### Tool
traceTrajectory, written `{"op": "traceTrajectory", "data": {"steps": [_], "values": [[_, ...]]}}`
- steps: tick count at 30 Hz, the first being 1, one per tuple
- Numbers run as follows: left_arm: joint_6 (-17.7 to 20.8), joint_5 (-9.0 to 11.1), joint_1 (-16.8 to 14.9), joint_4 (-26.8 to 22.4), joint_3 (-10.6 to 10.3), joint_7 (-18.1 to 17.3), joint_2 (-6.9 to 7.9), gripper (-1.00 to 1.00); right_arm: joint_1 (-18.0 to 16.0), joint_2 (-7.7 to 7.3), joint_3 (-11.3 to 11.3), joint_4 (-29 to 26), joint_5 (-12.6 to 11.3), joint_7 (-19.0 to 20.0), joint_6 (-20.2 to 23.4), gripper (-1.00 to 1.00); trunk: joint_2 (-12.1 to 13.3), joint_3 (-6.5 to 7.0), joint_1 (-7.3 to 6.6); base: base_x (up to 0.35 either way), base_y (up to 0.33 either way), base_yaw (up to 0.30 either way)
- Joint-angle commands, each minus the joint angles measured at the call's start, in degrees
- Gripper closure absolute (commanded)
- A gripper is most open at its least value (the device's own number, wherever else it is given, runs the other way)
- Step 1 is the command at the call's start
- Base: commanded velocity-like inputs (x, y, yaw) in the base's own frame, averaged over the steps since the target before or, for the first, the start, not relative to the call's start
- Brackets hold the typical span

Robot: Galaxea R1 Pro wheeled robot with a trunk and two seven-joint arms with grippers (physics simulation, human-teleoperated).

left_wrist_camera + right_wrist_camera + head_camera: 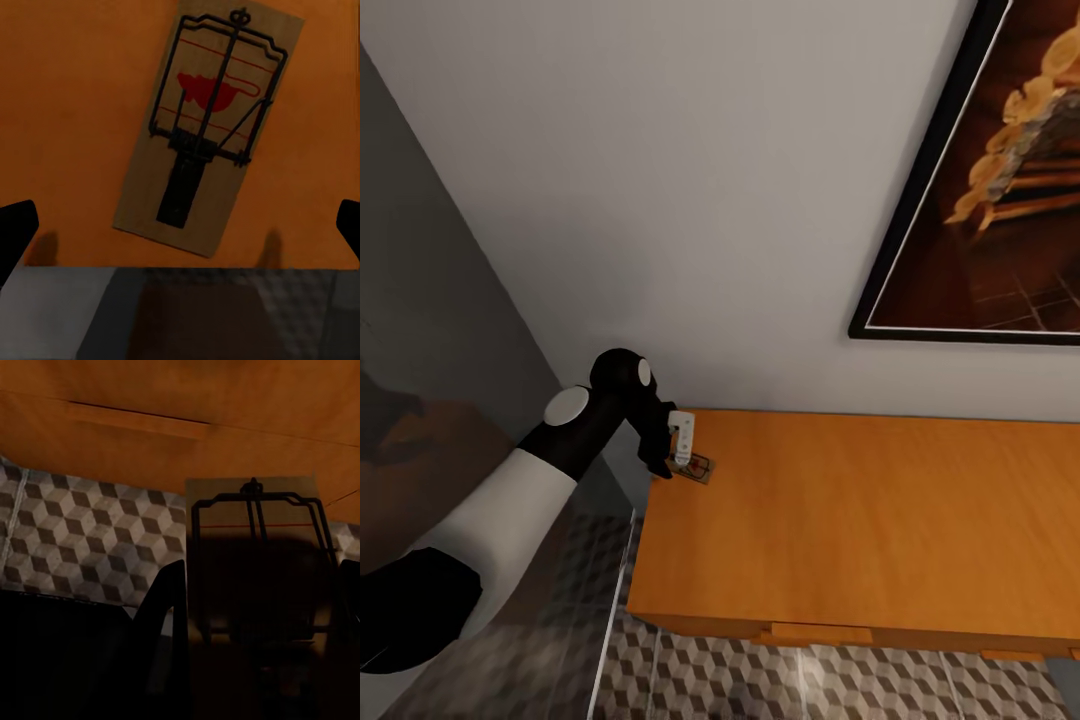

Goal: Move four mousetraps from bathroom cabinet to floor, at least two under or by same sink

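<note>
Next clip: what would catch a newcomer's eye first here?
The wide orange cabinet against the white wall, with a lone mousetrap at its top's left corner and the left pincer open right over it. Then the right pincer, holding a second mousetrap above the cube-patterned floor.

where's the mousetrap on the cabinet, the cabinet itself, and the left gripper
mousetrap [202, 142], left wrist view, on its wooden board
cabinet [880, 520], head view, against the white wall
left gripper [672, 455], head view, over the mousetrap

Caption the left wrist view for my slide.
Open left gripper poised over a mousetrap lying on the cabinet top.
</note>
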Motion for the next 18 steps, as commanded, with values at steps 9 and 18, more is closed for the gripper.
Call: {"op": "traceTrajectory", "data": {"steps": [9, 18], "values": [[0.6, -0.3, 0.0, -0.1, 0.0, -0.3, -0.93, -1.0, 0.0, -0.01, 0.5, 0.1, -0.6, 0.1, -0.2, 1.0, -0.1, -0.49, 0.03, 0.0, 0.0, 0.0], [0.6, -0.3, 0.0, 0.0, -0.1, -0.3, -1.23, -1.0, 0.0, -0.04, 0.5, 0.1, -0.6, 0.1, -0.2, 1.0, -0.1, -0.54, 0.03, 0.0, 0.0, 0.0]]}}
